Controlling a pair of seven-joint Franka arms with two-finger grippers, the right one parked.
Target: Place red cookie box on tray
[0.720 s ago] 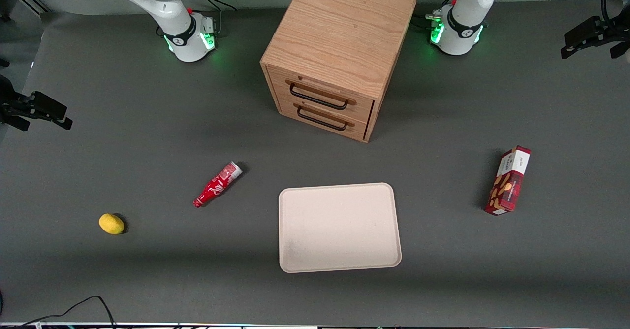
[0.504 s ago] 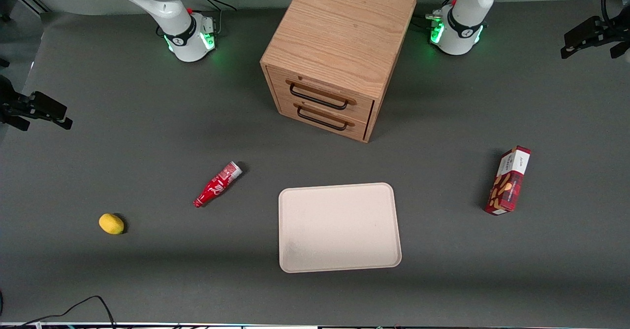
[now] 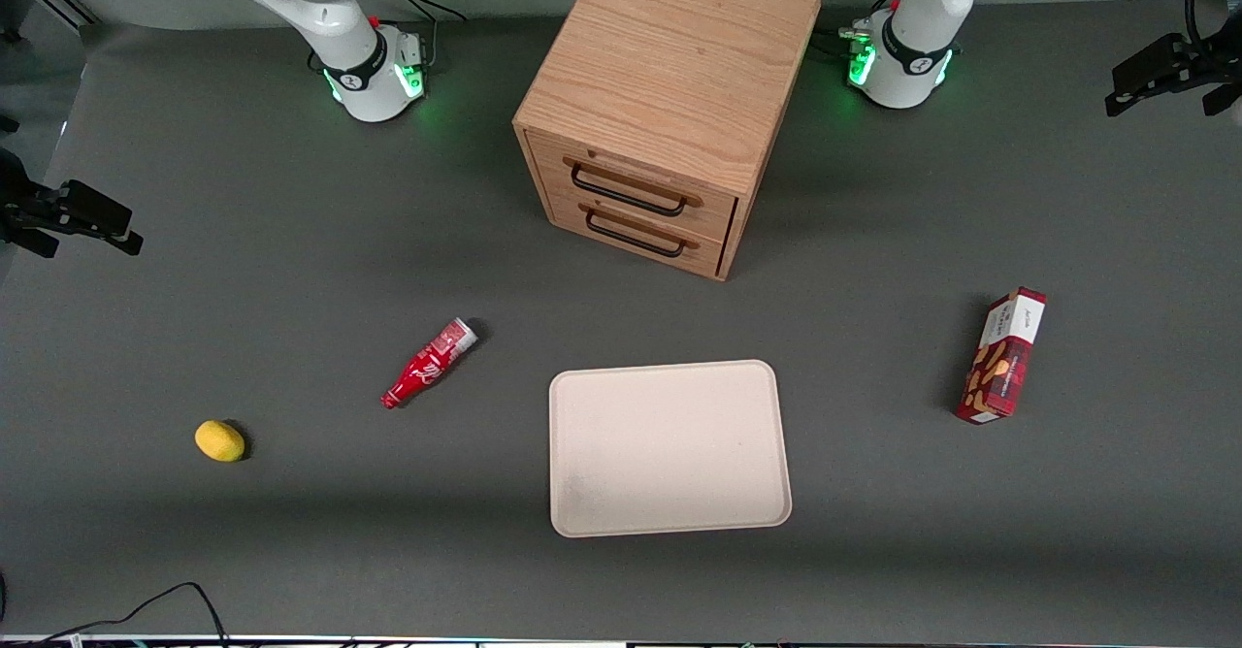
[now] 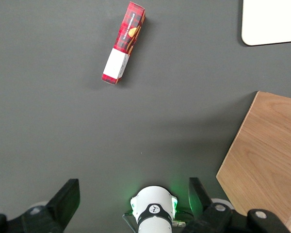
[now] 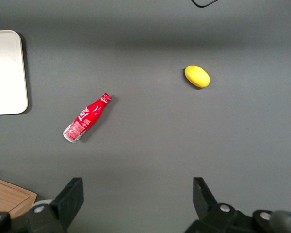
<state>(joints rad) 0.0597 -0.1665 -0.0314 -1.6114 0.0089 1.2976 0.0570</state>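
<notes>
Nearest the front camera, the tray (image 3: 670,446) sits low in the middle of the front view, nothing on it. A step farther back, at mid-height near the right edge of that view, there's my target: the red cookie box (image 3: 1002,356), lying on the grey table (image 3: 873,551), well apart from the tray and toward my end of the table. Over toward the parked arm's end lie a yellow lemon (image 3: 219,440) and a small red bottle (image 3: 429,364); neither is mine to touch. Farther back again, at upper centre, stands the wooden drawer cabinet (image 3: 670,110).

My gripper (image 4: 133,201) hangs high over the table close to my own base, fingers spread wide apart, nothing between them. From my wrist camera the box (image 4: 123,42) shows clear of everything, white label end nearest me.

I reckon it's a light, stiff carton, smooth-sided and easily dented. My plan: pinch across the narrow width around mid-length, gently, so it stays level.
</notes>
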